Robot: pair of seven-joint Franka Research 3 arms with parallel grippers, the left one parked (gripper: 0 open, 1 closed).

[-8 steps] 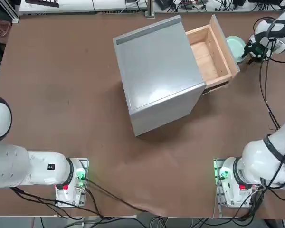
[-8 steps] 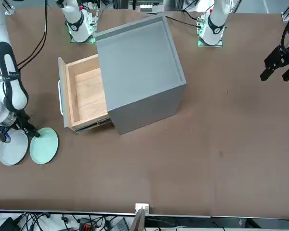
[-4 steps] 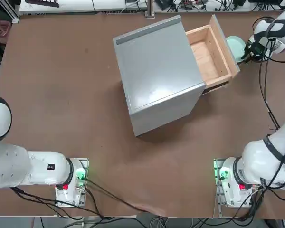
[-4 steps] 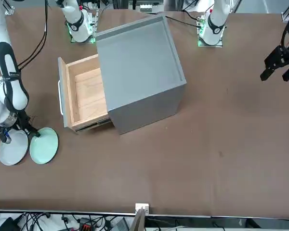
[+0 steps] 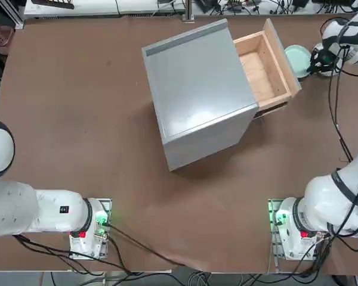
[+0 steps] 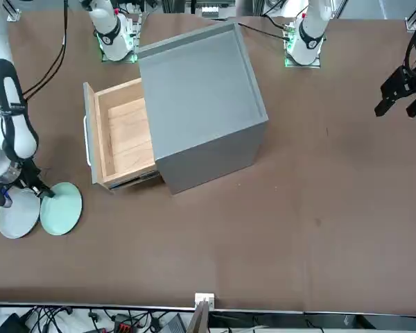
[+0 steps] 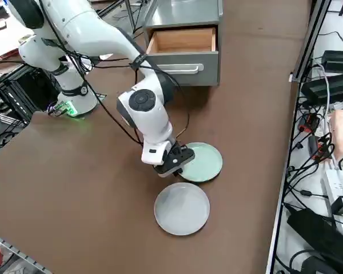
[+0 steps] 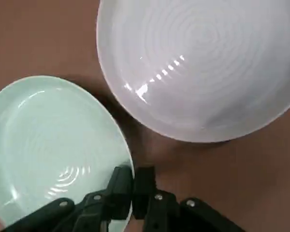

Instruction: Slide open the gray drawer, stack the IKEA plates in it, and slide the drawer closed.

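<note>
The gray drawer (image 5: pixel 265 65) stands slid open from the gray cabinet (image 5: pixel 197 98), and its wooden tray (image 6: pixel 121 135) holds nothing. The two IKEA plates lie side by side on the table just beyond the drawer's front. One is mint green (image 6: pixel 61 208) and the other white-gray (image 6: pixel 17 214). My right gripper (image 8: pixel 133 181) is low between them, shut on the mint green plate's (image 8: pixel 48 145) rim, on the side facing the white-gray plate (image 8: pixel 198 72). In the right side view the gripper (image 7: pixel 180 161) pinches the green plate's (image 7: pixel 203 161) near edge, and the white-gray plate (image 7: pixel 182 208) lies free.
The table's right edge (image 7: pixel 277 188) runs close past the plates, with cables and boxes beyond it. The drawer's gray front panel and handle (image 7: pixel 183 67) face the plates. The right arm's cable (image 5: pixel 334 113) hangs over the table beside the drawer.
My right gripper's fingers closed onto the mint green plate's rim. The plate shifted very slightly with the gripper. The drawer and the white-gray plate stayed put.
</note>
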